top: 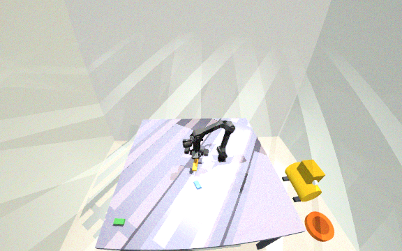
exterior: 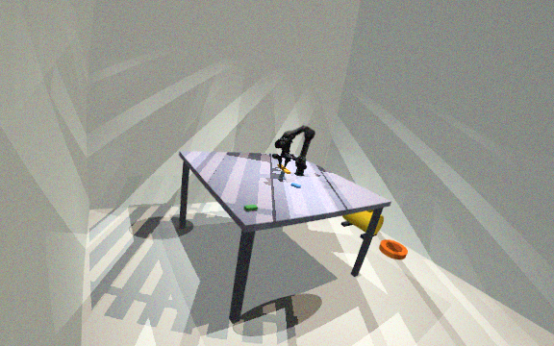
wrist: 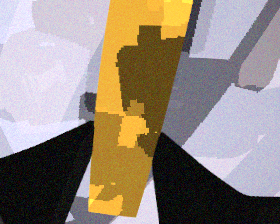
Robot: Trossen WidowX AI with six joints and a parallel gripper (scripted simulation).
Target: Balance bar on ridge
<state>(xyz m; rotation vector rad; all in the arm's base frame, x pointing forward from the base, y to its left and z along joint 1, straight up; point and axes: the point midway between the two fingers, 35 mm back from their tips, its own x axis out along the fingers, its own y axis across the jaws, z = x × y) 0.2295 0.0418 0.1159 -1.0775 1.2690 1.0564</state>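
Observation:
My gripper [wrist: 125, 134] is shut on a long yellow bar [wrist: 140, 83], which runs from between the black fingers up past the top of the wrist view. In the top view the gripper [top: 195, 157] points down near the middle of the table, with the bar [top: 195, 166] slanting out below it. In the exterior view the bar [exterior: 285, 169] hangs just above the table top. A small grey piece [exterior: 282, 177], probably the ridge, sits right under it; it shows in the wrist view as a grey shape [wrist: 197, 99] behind the bar. I cannot tell whether they touch.
A small blue block [top: 197, 185] lies on the table just in front of the bar. A green block [top: 118, 221] lies near the front left corner. On the floor to the right of the table are a yellow cylinder [top: 303, 180] and an orange disc [top: 319, 226].

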